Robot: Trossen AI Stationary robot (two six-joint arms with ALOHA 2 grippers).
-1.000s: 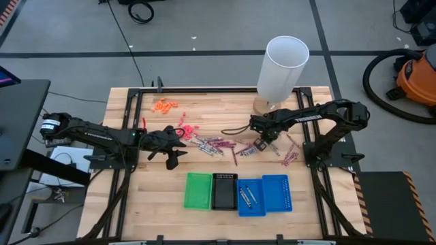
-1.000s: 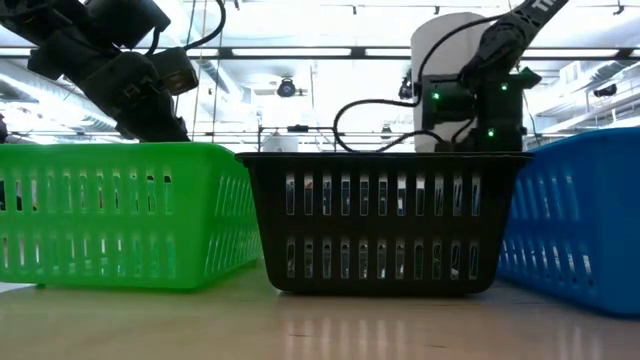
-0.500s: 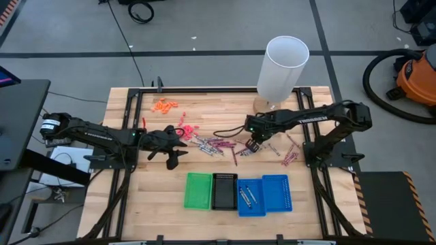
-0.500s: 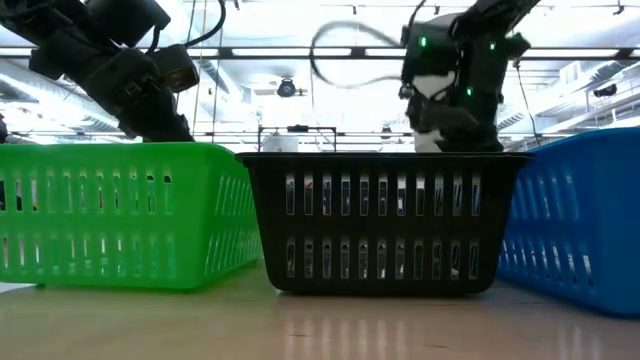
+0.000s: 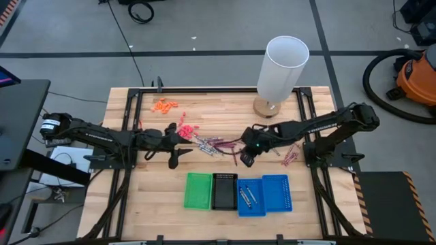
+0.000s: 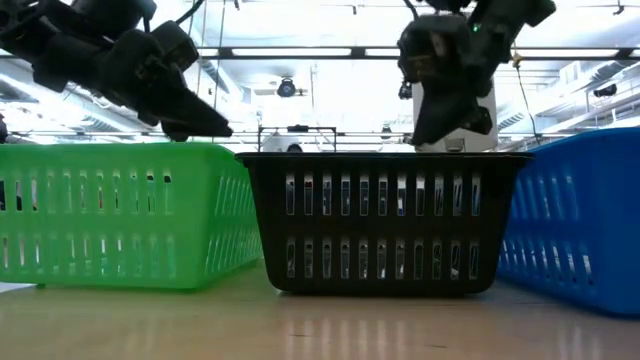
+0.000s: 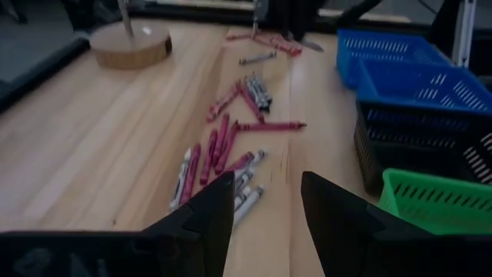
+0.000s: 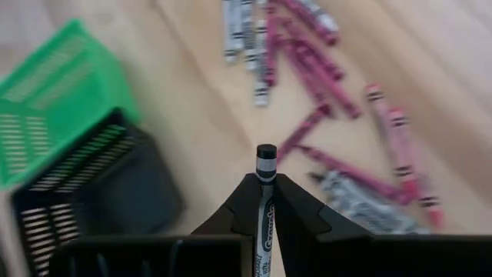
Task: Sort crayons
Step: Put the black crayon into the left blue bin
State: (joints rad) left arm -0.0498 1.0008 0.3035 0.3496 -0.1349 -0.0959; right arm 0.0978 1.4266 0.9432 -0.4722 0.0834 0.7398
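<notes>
Many crayons (image 5: 216, 144), grey-silver, maroon and pinkish-red, lie flat in a loose pile on the middle of the wooden table; they also show in the left wrist view (image 7: 223, 150). My right gripper (image 5: 246, 158) is above the table between the pile and the trays, shut on one grey crayon (image 8: 265, 192). My left gripper (image 5: 182, 144) is open and empty at the left end of the pile, pointing toward the table's right; its fingers show in the left wrist view (image 7: 265, 211). My right gripper pinches the grey crayon between its two fingers, with the crayon lying along them. The crayon's black-banded end (image 8: 266, 156) sticks out past the fingertips. The crayon is lifted clear of the table. The fingers slant down toward the table's near left.
Green (image 5: 198, 190), black (image 5: 224, 190) and two blue trays (image 5: 264, 195) stand in a row near the front; one blue tray holds a few grey crayons (image 5: 246, 194). Orange bits (image 5: 164, 105) and coral-pink bits (image 5: 185, 128) lie at the far left. A white cylinder (image 5: 283, 68) stands at the back.
My right gripper has risen and gone from over the right part of the pile toward the table's left and near edge, closer to the trays. My left gripper has shifted a little toward the pile.
</notes>
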